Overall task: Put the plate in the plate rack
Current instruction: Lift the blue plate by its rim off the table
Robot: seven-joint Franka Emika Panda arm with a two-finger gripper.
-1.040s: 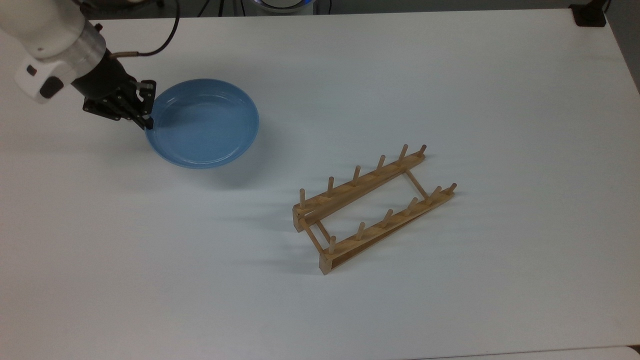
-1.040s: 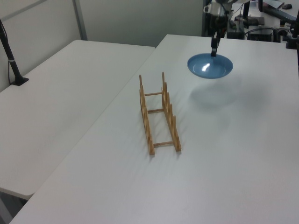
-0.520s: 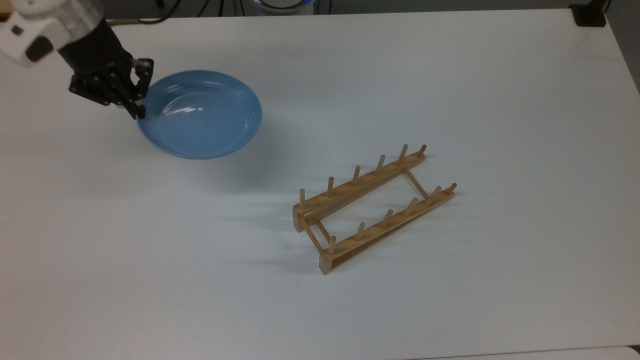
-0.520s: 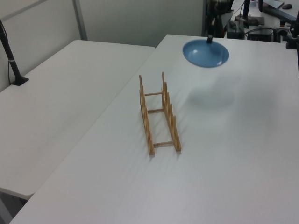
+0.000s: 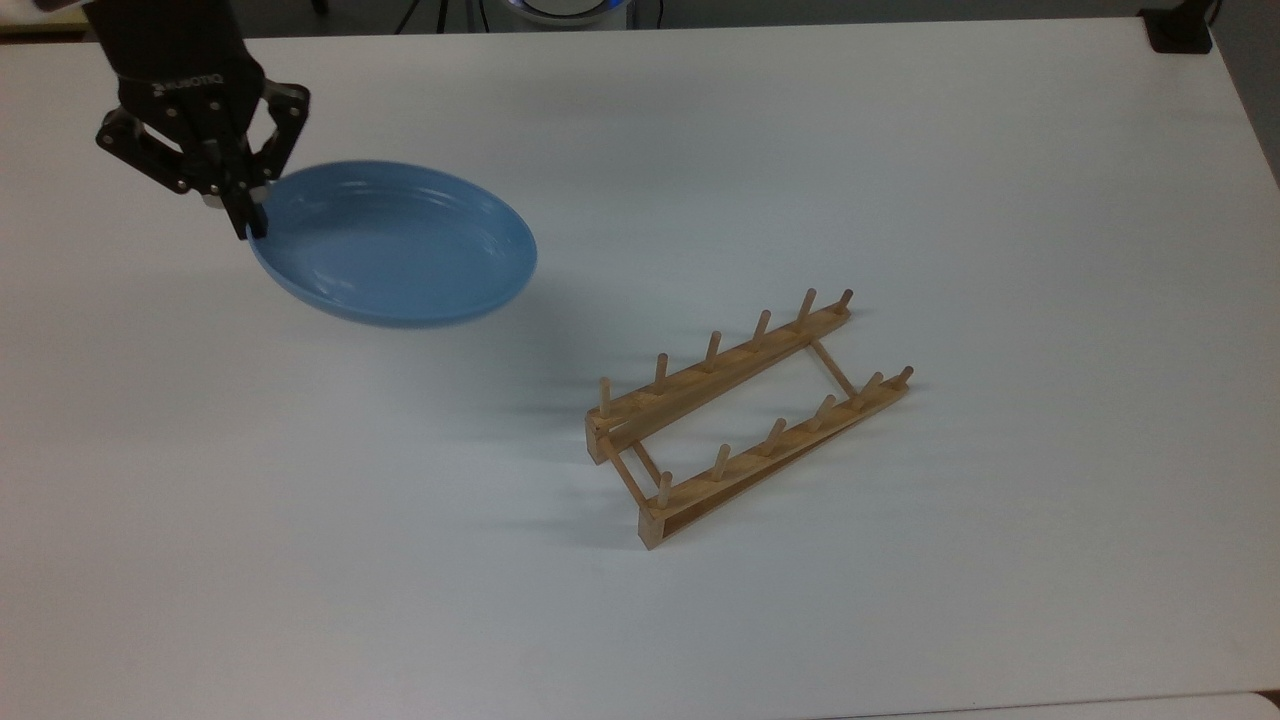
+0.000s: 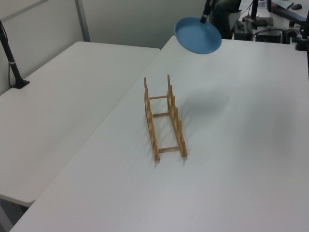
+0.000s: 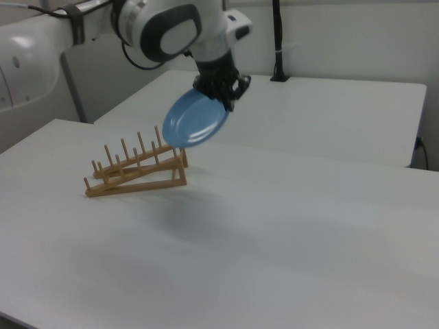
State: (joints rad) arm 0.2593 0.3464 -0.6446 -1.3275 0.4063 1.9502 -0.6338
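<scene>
Gripper (image 5: 250, 215) is clamped on the rim of the plate (image 5: 395, 245), fingers pinching the edge at the plate's 9 o'clock in the top view. Plate hangs off the gripper, clear of the table (image 5: 900, 180), tilted with its far edge dropped; the right view shows it slanted, hollow face toward the camera, gripper (image 7: 223, 103) on its upper-right rim. In the left view the plate (image 6: 198, 36) sits high at 12–1 o'clock of the frame, gripper (image 6: 205, 19) on its top edge.

Plate rack (image 5: 745, 415) stands on the table, well apart from the plate, at about 4 o'clock from it in the top view. No plate in the rack.

Versus 0.5 s ago: plate is higher and more tilted, and the gripper has rotated so its body now points down in the top view. Plate has shifted slightly toward the top view's left. Rack unmoved.
</scene>
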